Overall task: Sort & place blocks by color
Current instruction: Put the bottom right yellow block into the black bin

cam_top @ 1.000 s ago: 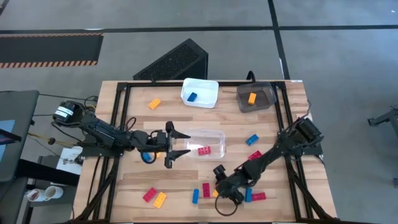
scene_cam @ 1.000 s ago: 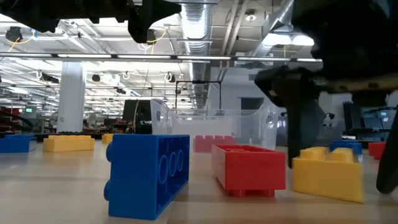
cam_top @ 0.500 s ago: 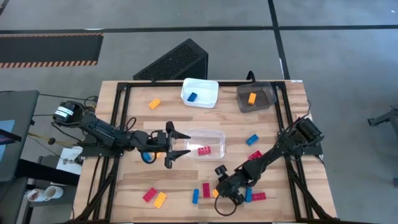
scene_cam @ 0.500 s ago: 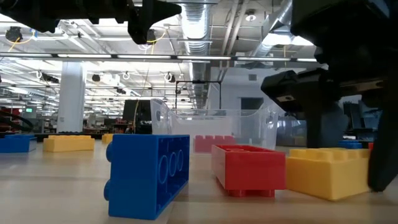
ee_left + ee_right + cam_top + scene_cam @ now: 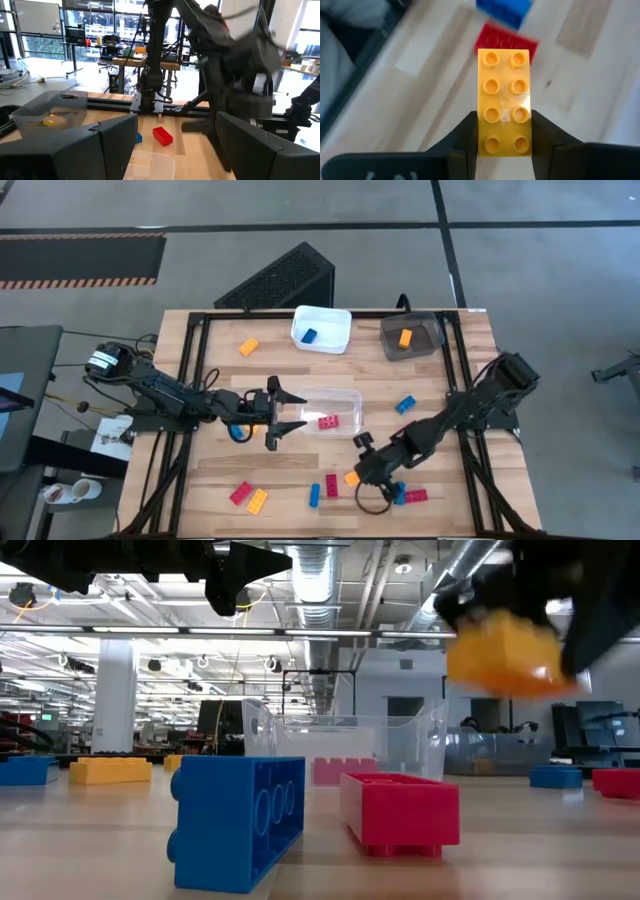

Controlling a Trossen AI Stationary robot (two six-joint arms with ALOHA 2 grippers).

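Three rectangular plastic bins stand on the wooden bench (image 5: 290, 470): one white bin (image 5: 332, 328), one grey bin (image 5: 425, 342), one clear bin (image 5: 346, 404). Among the small studded plastic pieces I count five red bricks (image 5: 328, 421), five blue bricks (image 5: 405, 406) and five yellow-orange bricks (image 5: 248, 347) in plain sight.

Overhead, table-level, two wrist cameras
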